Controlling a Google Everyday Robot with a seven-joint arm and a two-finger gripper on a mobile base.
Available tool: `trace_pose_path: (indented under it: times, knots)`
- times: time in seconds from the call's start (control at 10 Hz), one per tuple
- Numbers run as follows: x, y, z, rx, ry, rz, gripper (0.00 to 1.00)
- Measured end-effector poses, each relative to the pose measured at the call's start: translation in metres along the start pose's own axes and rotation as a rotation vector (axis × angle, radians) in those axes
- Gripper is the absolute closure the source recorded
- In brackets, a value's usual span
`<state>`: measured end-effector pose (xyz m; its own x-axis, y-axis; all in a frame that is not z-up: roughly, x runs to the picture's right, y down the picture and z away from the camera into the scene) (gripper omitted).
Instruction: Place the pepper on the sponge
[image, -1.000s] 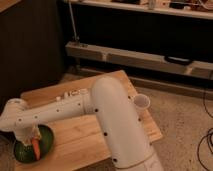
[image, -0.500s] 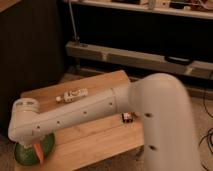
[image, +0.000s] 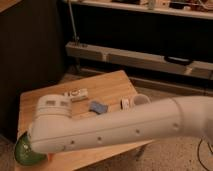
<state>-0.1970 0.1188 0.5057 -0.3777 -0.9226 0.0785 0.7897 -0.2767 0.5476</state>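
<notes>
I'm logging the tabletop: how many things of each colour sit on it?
Blue: 1, sponge
Green: 1, dish
White: 2, bottle and cup
Red-and-white: 1, box
Total: 5
Gripper: hidden behind the arm by the dish; pepper partly visible.

One view looks down at an angle from high up, facing the wooden tabletop (image: 107, 82) and the dark shelving (image: 140, 55) behind it. The white arm (image: 125, 127) crosses close to the lens and fills the lower frame. The hand is hidden past the arm's lower-left end, by the green dish (image: 21, 154).
</notes>
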Motion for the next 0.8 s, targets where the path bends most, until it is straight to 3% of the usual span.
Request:
trace_pose_path:
  times: [0.2,0.4,0.8]
  knots:
    - [0.024,0.049,-0.034,-0.062,0.033,0.094,1.00]
    - [0.037,0.094,-0.046,-0.119,0.041,0.180,1.00]
    - [0.049,0.192,-0.042,-0.213,0.048,0.357,1.00]
